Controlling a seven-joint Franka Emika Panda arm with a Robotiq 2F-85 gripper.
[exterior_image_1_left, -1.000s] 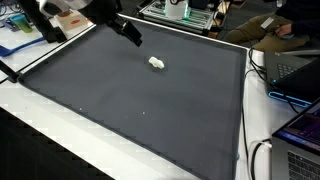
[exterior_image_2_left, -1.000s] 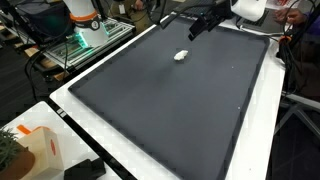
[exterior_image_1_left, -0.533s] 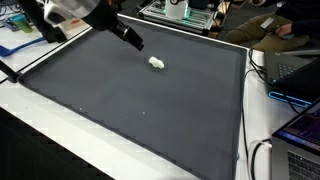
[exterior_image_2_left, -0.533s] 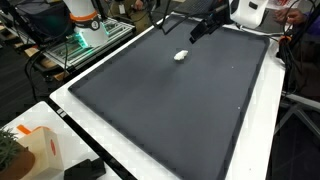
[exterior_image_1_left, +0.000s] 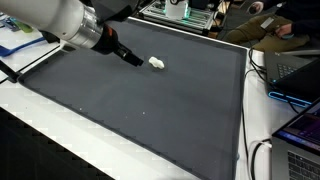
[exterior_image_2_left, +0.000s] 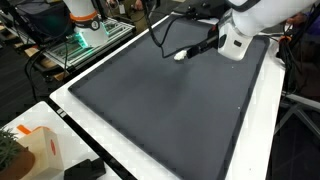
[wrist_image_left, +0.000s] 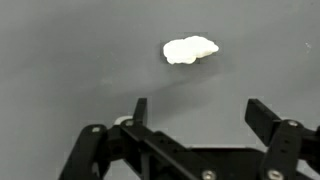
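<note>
- Clearly, the gripper (wrist_image_left: 197, 108) is spread wide and holds nothing.
- The white crumpled lump (wrist_image_left: 190, 49) lies on the dark mat (exterior_image_1_left: 150, 115), just ahead of the open fingers and not touching them.
- In both exterior views the gripper hangs low, just beside the lump.

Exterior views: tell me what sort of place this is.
Most likely a robotics lab: a large dark work mat, an open laptop beside it, and what looks like another robot base behind. The tool hangs open near a small white lump.
</note>
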